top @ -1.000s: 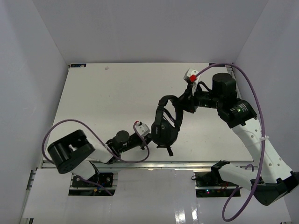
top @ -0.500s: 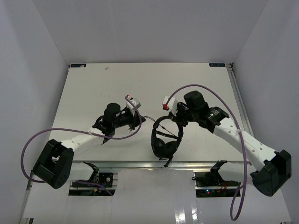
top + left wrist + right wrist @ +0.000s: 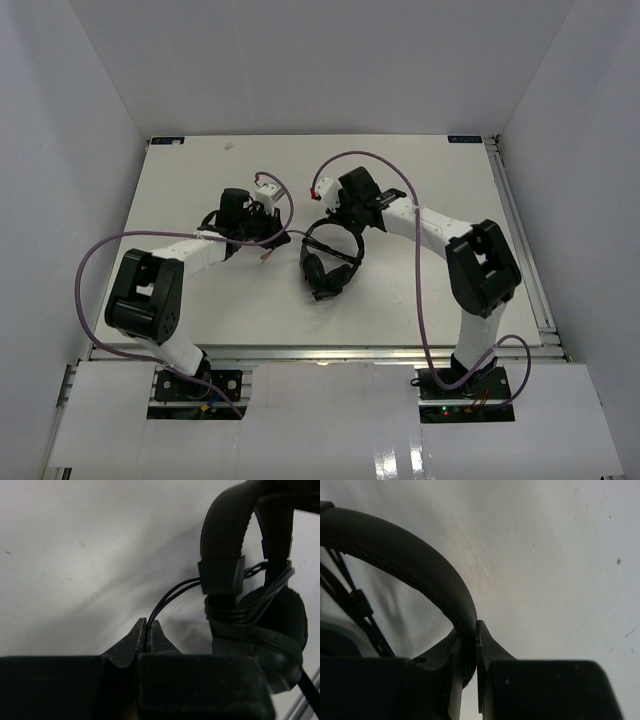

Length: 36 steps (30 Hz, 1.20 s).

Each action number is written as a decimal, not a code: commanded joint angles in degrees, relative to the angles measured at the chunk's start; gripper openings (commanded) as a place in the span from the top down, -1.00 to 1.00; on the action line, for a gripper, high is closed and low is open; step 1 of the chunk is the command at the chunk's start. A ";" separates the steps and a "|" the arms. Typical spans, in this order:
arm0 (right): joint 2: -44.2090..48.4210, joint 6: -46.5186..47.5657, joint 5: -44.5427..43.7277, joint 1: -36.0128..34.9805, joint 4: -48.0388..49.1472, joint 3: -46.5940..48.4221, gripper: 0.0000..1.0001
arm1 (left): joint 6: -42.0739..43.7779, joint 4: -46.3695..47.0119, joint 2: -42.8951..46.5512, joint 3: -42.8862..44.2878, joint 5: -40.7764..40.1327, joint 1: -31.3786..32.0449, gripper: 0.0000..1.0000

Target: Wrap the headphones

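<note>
When we read the top external view, the headphones (image 3: 328,265) lie at the centre of the table (image 3: 190,290). The left gripper (image 3: 283,236) sits just to their left and the right gripper (image 3: 338,216) at the top of the arch.

At lower centre of the left wrist view, the left jaws are clamped on the thin cable (image 3: 172,591), which runs up and right to the coils (image 3: 232,612) above the earcup.

At lower centre of the right wrist view, the right jaws pinch the headband (image 3: 410,560).

We advise bracing the headband and leading the cable around under light tension, each turn beside the last.
</note>
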<state>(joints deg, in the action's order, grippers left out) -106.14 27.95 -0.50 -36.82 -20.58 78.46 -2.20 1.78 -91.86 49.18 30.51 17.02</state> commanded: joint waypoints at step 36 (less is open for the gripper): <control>59.21 -20.61 -9.47 16.40 2.37 -28.38 -0.80 | -8.58 -16.16 70.14 -20.78 -1.19 -6.91 -0.96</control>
<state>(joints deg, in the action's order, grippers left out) -48.37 10.34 -3.99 -24.52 -18.72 52.91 -10.93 -6.14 -27.32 32.22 26.83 9.67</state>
